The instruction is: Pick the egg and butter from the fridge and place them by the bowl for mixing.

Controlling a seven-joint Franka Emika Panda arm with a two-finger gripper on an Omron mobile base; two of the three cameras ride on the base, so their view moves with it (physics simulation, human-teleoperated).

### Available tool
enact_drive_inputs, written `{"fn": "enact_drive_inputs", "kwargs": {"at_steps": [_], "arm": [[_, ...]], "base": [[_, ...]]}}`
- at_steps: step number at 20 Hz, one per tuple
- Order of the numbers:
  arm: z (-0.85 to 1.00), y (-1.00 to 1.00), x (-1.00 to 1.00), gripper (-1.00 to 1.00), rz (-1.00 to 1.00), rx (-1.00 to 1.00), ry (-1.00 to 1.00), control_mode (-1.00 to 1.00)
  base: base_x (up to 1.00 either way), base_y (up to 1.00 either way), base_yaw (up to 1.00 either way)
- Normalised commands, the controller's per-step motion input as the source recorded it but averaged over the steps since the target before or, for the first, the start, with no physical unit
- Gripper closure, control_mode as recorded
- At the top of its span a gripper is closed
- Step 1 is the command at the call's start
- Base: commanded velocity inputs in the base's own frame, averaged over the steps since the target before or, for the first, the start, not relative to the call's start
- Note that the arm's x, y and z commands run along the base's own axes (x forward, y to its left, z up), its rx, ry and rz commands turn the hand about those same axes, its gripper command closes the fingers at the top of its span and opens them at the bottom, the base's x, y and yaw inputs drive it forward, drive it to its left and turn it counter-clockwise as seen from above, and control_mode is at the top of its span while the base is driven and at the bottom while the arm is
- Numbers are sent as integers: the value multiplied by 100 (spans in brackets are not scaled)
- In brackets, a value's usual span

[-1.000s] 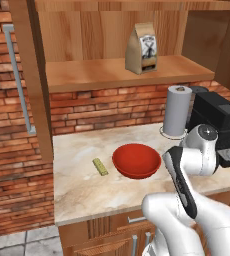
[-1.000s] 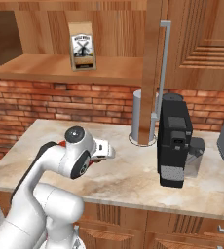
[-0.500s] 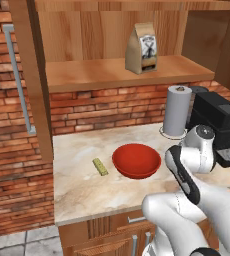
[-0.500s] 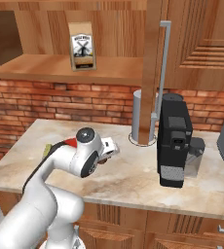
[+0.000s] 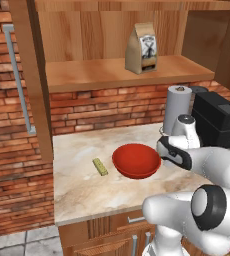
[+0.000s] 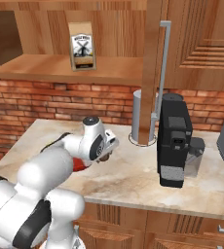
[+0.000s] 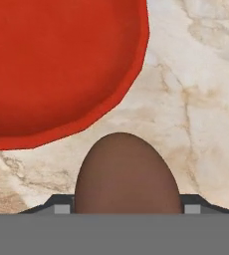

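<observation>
I've got the egg (image 7: 127, 174) between my jaws, which are closed partway round it; in hand view it bulges brown betw. the two finger tips, w/ marble counter (image 7: 196, 99) below. My gripper (image 7: 127, 206) hangs over the counter just beside the bowl (image 5: 136, 160), on its right side. In hand view the bowl's red rim sits close to the egg but apart from it. In left base view my wrist is just right of the bowl. Butter (image 5: 100, 166) lies flat on the counter just left of the bowl, not touching it. Far right of the counter: paper towel roll (image 5: 177, 107) & black coffee machine (image 6: 174, 143). Coffee bag (image 5: 141, 48) stands upright on the wooden shelf (image 5: 87, 74) above.
</observation>
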Motion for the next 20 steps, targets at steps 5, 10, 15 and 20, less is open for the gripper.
{"fn": "enact_drive_inputs", "kwargs": {"at_steps": [5, 10, 15, 20], "arm": [[-20, -21, 2, 100, 27, -16, 2, -100], [-32, -4, 14, 100, 29, -5, 0, -100], [-25, -1, 17, 100, 24, 0, 0, -100], [-12, -2, 22, 100, 20, 0, 0, -100]], "base": [[0, 0, 0], [0, 0, 0], [0, 0, 0], [0, 0, 0]]}}
